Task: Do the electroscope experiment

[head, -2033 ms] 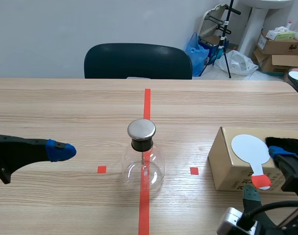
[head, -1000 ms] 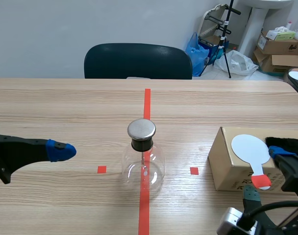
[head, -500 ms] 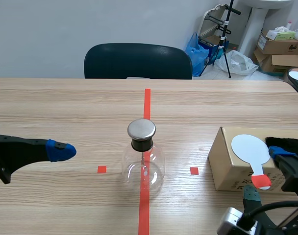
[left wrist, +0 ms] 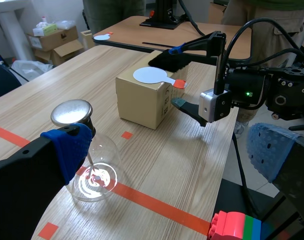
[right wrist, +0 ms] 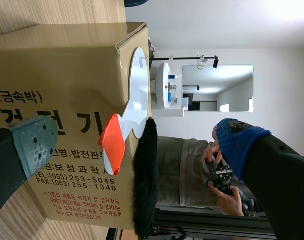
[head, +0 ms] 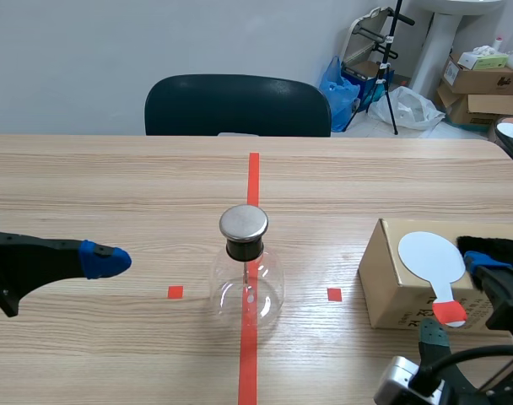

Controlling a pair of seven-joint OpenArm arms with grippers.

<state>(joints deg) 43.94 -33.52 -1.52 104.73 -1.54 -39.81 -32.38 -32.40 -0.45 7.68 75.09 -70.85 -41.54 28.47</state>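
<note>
A clear glass flask electroscope (head: 248,285) with a round metal cap (head: 244,222) stands on the red centre line. A white paddle (head: 429,256) with a red handle (head: 449,313) lies on a cardboard box (head: 386,280), beside a strip of black fur (head: 491,245). My right gripper (head: 457,300) is open at the box's near corner. In the right wrist view the red handle (right wrist: 113,145) and the fur (right wrist: 144,180) sit between its spread fingers, untouched. My left gripper (left wrist: 167,150) hangs open left of the flask (left wrist: 94,175).
A dark chair (head: 238,105) stands behind the far table edge. Boxes and bags lie on the floor at the back right. A person's hands (right wrist: 219,175) hold a device beyond the box. A toy brick block (left wrist: 237,226) shows at the bottom right edge of the left wrist view.
</note>
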